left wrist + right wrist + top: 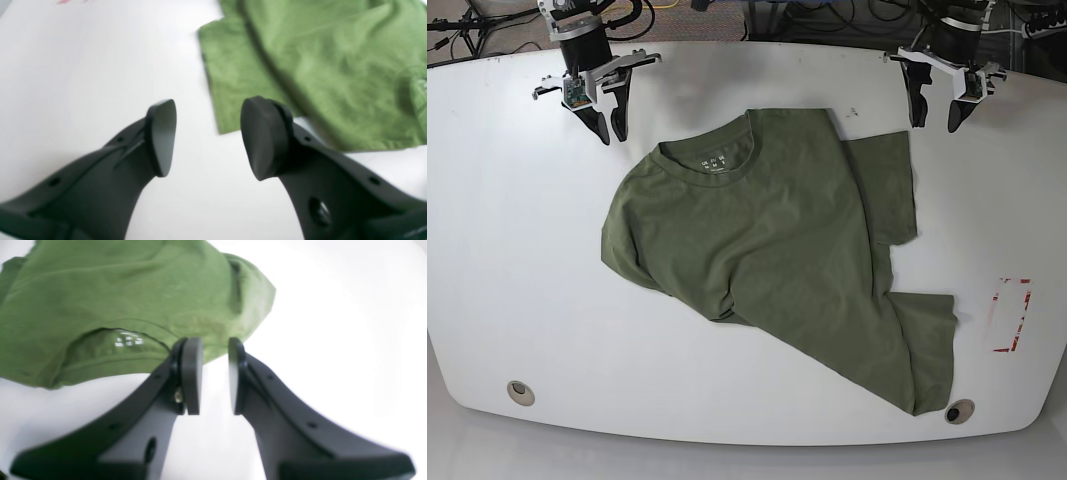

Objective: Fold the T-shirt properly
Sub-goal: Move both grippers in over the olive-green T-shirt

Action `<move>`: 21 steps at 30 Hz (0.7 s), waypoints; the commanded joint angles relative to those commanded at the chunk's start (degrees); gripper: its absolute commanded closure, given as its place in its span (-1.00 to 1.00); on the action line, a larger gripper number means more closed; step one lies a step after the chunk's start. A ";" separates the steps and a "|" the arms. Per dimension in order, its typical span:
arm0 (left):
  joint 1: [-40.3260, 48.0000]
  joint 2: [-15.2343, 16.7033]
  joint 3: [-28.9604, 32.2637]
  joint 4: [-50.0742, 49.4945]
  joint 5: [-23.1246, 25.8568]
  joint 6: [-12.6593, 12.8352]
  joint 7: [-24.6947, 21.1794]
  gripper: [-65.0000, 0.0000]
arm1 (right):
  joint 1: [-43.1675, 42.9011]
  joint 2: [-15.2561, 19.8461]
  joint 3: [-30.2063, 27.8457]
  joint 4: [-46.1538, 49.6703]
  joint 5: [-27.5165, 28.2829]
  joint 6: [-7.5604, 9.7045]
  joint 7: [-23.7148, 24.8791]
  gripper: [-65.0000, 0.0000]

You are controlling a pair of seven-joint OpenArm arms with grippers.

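The left gripper point(936, 113) hangs over the far right of the white table point(507, 260), jaws well parted and holding nothing; in the left wrist view point(208, 138) bare tabletop shows between its fingers, with a sleeve edge of cloth just beyond. The right gripper point(608, 122) hangs over the far left of the table, jaws only a narrow gap apart and likewise empty; in the right wrist view point(215, 375) it sits just short of the collar edge, not touching it.

Between and in front of both lies the T-shirt point(767, 240), olive green, spread loosely and rumpled on the table. Its long axis runs diagonally: the ribbed collar point(712, 160) with its pale inner print points to the far left, and the hem point(927, 355) trails toward the near right corner. One sleeve point(892, 185) spreads out to the right, below the left gripper. A red-outlined mark point(1010, 315) lies on the table near the right edge, apart from the cloth.
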 joint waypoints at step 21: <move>-2.10 0.45 1.35 -4.97 0.58 -0.53 0.20 -0.06 | 12.09 -2.27 -1.36 -0.64 4.25 -1.93 -16.58 0.24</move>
